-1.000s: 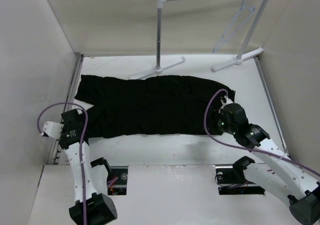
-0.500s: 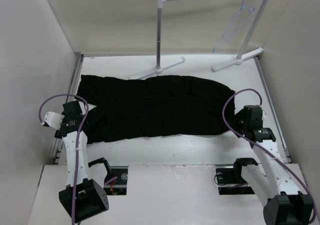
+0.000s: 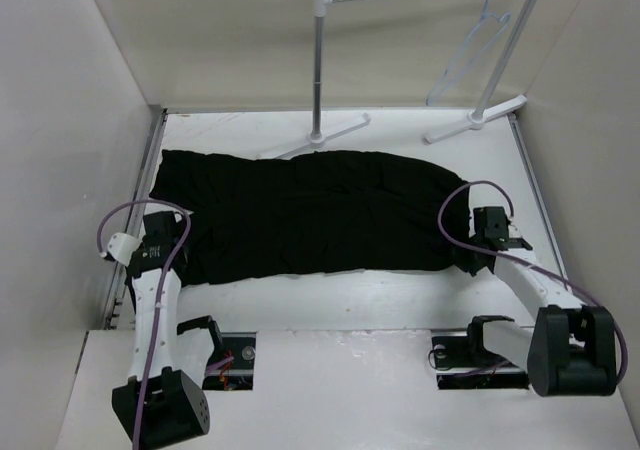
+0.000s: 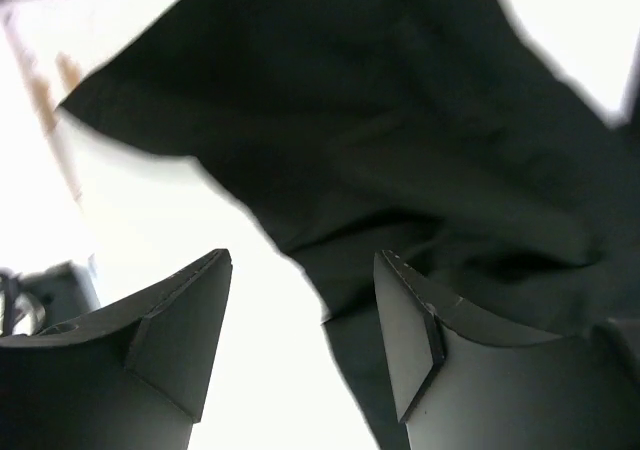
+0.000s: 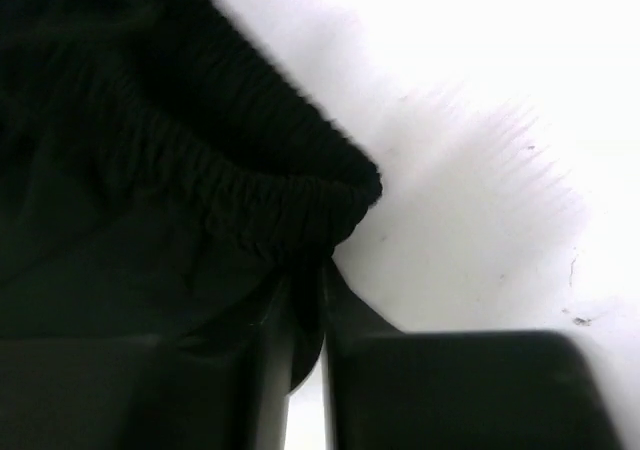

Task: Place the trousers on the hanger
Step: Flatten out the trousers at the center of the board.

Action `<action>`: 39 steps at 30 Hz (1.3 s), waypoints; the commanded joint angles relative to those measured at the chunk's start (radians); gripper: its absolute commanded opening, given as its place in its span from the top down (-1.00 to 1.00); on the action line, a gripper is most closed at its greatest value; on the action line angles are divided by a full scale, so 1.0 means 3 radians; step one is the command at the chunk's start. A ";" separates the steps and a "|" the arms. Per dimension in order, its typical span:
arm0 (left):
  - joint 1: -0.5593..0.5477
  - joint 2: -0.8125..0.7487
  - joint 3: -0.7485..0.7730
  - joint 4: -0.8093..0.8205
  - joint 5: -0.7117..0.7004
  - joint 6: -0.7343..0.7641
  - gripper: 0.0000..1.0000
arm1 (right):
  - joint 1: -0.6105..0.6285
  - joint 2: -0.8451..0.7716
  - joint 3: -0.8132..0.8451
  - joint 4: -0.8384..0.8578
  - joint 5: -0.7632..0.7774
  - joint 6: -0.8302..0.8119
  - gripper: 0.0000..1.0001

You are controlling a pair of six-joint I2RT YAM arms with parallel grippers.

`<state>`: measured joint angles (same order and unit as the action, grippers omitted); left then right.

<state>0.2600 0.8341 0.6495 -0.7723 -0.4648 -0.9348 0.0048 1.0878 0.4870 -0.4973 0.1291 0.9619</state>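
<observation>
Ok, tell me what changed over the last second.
The right gripper moved out from over the waist end to the right edge of the trousers and closed on the waistband. The left gripper, shut before, opened by the leg ends and holds nothing; it shifted slightly toward the cloth. The trousers lie spread flat as before, and the hanger hangs unchanged on the rack.

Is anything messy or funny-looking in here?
Nothing really stands out. The trousers lie spread out flat on the table, just a bit wrinkled, and the hanger hangs on the rack.
</observation>
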 commanded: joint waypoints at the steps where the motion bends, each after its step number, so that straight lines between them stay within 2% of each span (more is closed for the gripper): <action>1: -0.0046 -0.0121 -0.0079 -0.0350 0.0031 -0.0172 -0.14 | -0.0314 -0.0015 0.0100 0.0226 0.0112 0.0117 0.76; 5: -0.0076 -0.0111 -0.0074 -0.0550 0.0005 -0.0172 -0.14 | -0.0836 -0.0409 0.0217 0.0022 0.0270 0.0061 0.78; 12: -0.0061 0.0149 0.0064 -0.0805 -0.0148 -0.0335 -0.16 | -0.1128 -0.0328 0.0381 0.0098 0.0214 0.0204 0.77; 15: 0.0046 0.0221 0.0100 -0.0856 -0.0209 -0.0366 -0.17 | -0.1001 -0.0353 0.0305 0.0225 0.0097 0.0342 0.76; 23: 0.0353 0.0466 0.0136 -0.1138 0.0015 -0.0525 -0.11 | -0.0474 -0.0680 0.0156 0.0195 0.0183 0.0358 0.72; 29: 0.0419 0.0742 -0.0129 -0.0592 0.0245 -0.0570 0.10 | -0.0474 -0.0706 0.0125 0.0205 0.0081 0.0245 0.71; 33: 0.0445 0.0834 -0.0201 -0.0193 0.0281 -0.0668 0.08 | -0.0479 -0.0701 0.0192 0.0210 0.0060 0.0215 0.69; 35: 0.0430 0.1013 -0.0206 0.0042 0.0251 -0.0653 0.22 | -0.0509 -0.0660 0.0223 0.0226 0.0060 0.0194 0.68; 37: 0.0491 0.1217 -0.0212 0.0252 0.0195 -0.0632 0.57 | -0.0636 -0.0620 0.0218 0.0272 0.0071 0.0174 0.68; 39: 0.0562 0.1457 -0.0120 0.0558 0.0240 -0.0586 0.79 | -0.0770 -0.0497 0.0233 0.0394 0.0020 0.0224 0.70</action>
<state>0.4038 1.2060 0.5961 -0.7517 -0.3916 -1.1095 -0.1810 0.9081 0.5209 -0.4587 0.1467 1.0286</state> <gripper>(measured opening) 0.131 0.154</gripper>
